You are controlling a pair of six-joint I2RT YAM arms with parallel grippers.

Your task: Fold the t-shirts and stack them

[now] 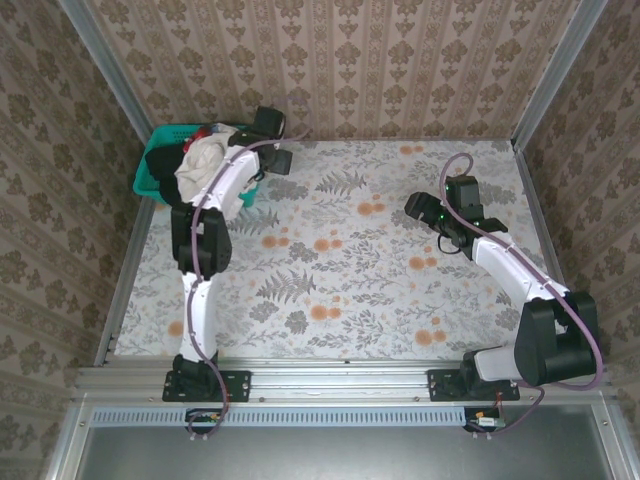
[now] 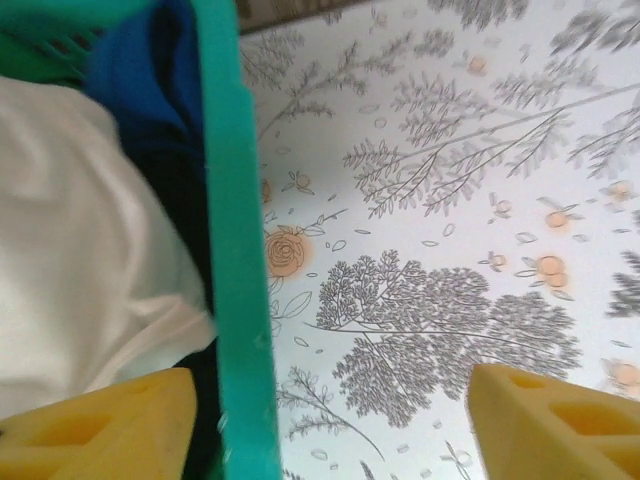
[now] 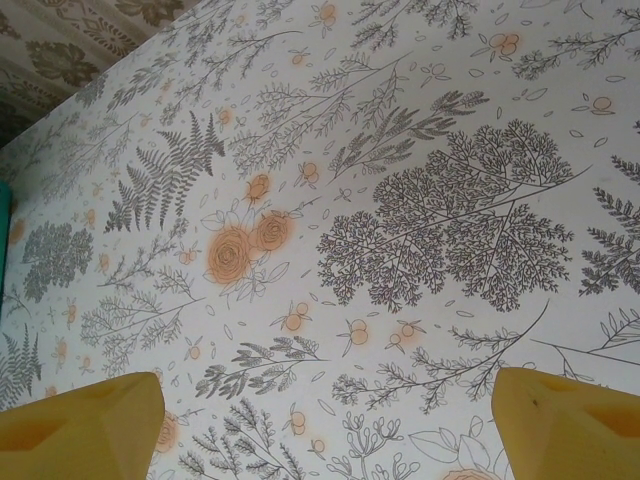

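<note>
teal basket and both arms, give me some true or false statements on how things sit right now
1. The teal basket sits at the table's far left corner. True.
2. A white t-shirt lies spread flat in the middle of the table. False: it is bunched up in the basket.
3. The right jaws are open above bare floral tablecloth. True.
4. The left jaws are shut on the white t-shirt. False: they stand wide open, one finger on each side of the basket's wall.
5. Blue cloth lies in the basket beside the white t-shirt. True.
</note>
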